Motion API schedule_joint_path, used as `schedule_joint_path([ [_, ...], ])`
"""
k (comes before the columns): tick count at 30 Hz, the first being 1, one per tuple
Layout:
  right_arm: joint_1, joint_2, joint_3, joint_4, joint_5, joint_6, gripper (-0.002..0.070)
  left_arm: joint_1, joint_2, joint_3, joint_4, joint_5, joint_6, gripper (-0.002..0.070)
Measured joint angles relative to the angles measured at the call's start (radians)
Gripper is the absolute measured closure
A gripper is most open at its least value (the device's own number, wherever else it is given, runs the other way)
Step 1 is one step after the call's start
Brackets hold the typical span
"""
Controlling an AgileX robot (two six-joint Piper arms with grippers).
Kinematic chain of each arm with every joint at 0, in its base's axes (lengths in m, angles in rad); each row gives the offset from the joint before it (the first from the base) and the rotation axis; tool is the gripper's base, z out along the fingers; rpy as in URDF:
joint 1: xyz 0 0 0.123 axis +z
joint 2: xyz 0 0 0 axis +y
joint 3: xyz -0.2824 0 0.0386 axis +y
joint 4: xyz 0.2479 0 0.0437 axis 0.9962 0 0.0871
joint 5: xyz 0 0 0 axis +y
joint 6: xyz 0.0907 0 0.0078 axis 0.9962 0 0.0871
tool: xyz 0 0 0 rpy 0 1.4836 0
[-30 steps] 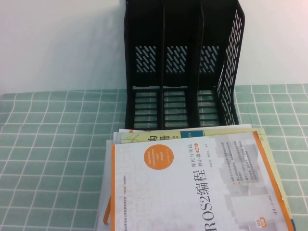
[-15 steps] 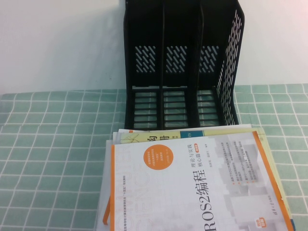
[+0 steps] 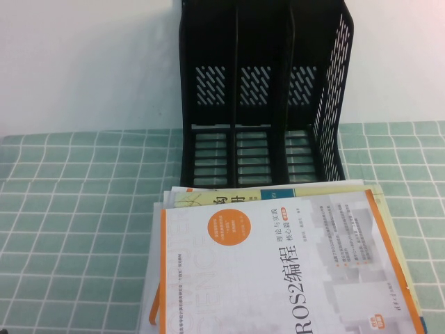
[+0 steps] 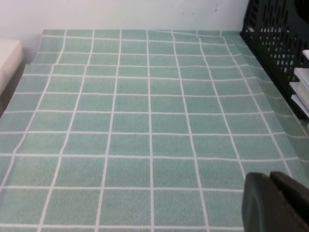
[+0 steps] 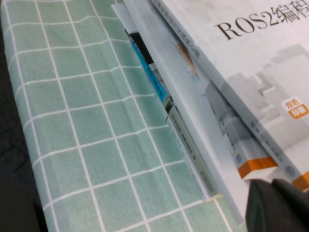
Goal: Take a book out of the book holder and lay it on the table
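Nearest the robot, the book (image 3: 285, 268) with the orange border and black "ROS2" title lies flat, cover up, on top of a small stack of other books (image 3: 208, 198) on the worktop (image 3: 76, 229), which is covered in a mint-green cloth with white grid lines. The stack's lower volumes stick out a little on the far side and along the left edge of the top one, and the whole pile runs off the near edge of the high view. In the right wrist view the right end effector (image 5: 280, 205) shows as a dark tip just beside the near corner of the stacked books, above their edges; its fingers are together and clamp nothing. The left end effector (image 4: 275, 203) appears only in its own wrist view as a dark tip over bare cloth, well to the left of the stack; its fingers are together. Beyond the books, at the back of the worktop against the pale wall, stands the book holder (image 3: 268, 90), upright, its three compartments holding no books and its slatted base just behind the far edge of the pile.
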Motion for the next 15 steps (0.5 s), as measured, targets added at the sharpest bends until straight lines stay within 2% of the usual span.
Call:
schedule_joint_path([
  [6, 0.0, 0.0, 0.0, 0.0, 0.0, 0.0, 0.0678, 0.0, 0.0, 0.0, 0.051, -0.005, -0.078, 0.0678],
  [15, 0.0, 0.0, 0.0, 0.0, 0.0, 0.0, 0.0678, 0.0, 0.0, 0.0, 0.067, -0.009, -0.086, 0.0678],
])
